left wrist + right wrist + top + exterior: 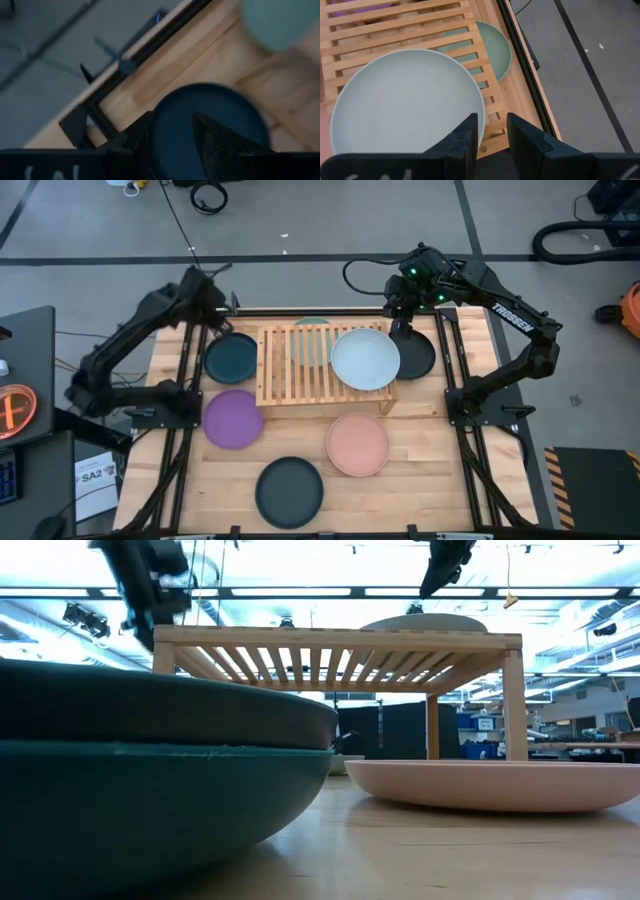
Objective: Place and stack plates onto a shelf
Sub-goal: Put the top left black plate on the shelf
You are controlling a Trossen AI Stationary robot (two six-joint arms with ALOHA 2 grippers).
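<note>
The shelf [325, 365] stands mid-table on its short legs. A pale blue-white plate [365, 358] lies flat on its right half, and a mint green plate [492, 50] rests on the table under its far side. A dark teal plate [232, 357] lies left of the shelf and a charcoal plate [416, 352] right of it. My left gripper [172, 145] hangs open above the teal plate's far edge, touching nothing. My right gripper [492, 132] hovers open above the charcoal plate's far side, by the pale plate's rim [470, 95].
A purple plate [233, 418], a salmon pink plate [358, 444] and another dark plate [289, 491] lie flat on the near half of the table. Black frame rails [190, 380] run along the table's left and right edges. The shelf's left half [290, 370] is bare slats.
</note>
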